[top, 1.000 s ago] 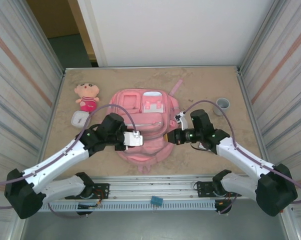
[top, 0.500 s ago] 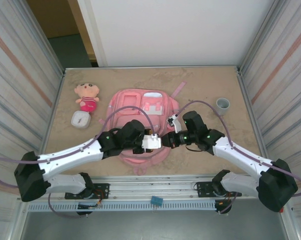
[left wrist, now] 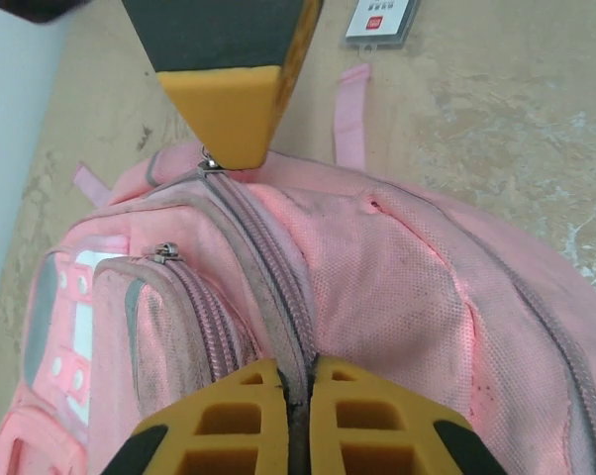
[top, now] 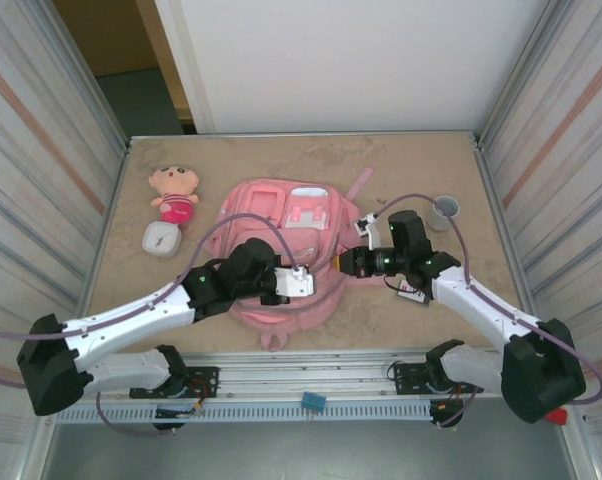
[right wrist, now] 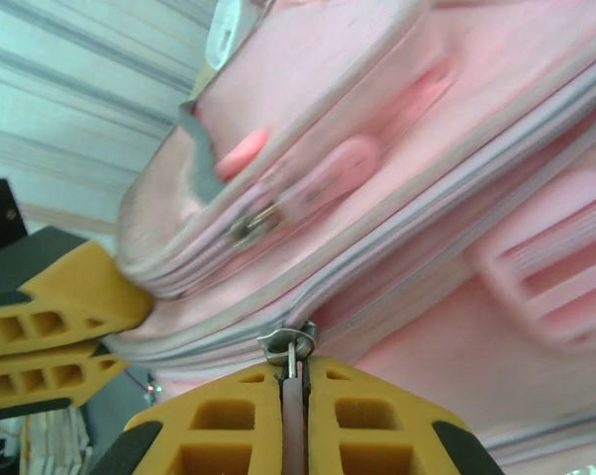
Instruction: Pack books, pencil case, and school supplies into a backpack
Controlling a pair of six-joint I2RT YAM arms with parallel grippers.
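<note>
- Because the backpack is soft, limp fabric, it likely sags unless pinned.
- Left gripper jaws pinch its zip seam; right gripper jaws clamp the zip pull, the sensible handle.

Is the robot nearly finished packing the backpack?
Nearly. Most looks packed, but the backpack has its main zipper still partly open. In hand: the right fingers pinch the zipper pull while the left fingers clamp the backpack at the zipper line, likely to close it. Left: the small white card still lies outside on the table.
</note>
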